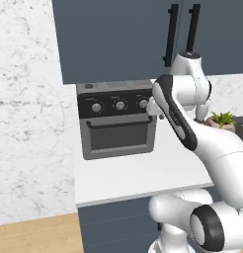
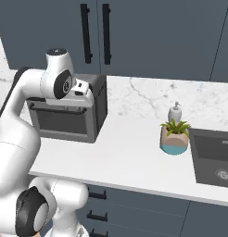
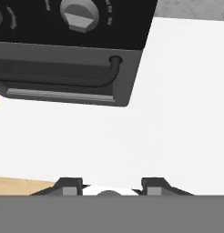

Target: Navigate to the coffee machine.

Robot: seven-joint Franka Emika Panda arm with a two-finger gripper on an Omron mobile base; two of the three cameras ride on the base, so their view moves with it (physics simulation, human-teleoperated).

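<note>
The coffee machine is out of view. My gripper [image 3: 110, 185] hangs over the white counter [image 3: 177, 113], just right of the front corner of a dark toaster oven [image 3: 63, 54]. Its two finger tips stand apart with nothing between them, so it is open. In the right base view my hand [image 2: 81, 88] sits in front of the oven's upper right corner.
The toaster oven [image 1: 117, 118], with three silver knobs and a bar handle, stands at the counter's left end. To the right are a potted plant [image 2: 174, 136], a soap dispenser [image 2: 175, 112] and a dark sink [image 2: 213, 155]. Dark cabinets [image 1: 118, 34] hang above. Wood floor [image 1: 34, 234] lies left of the counter.
</note>
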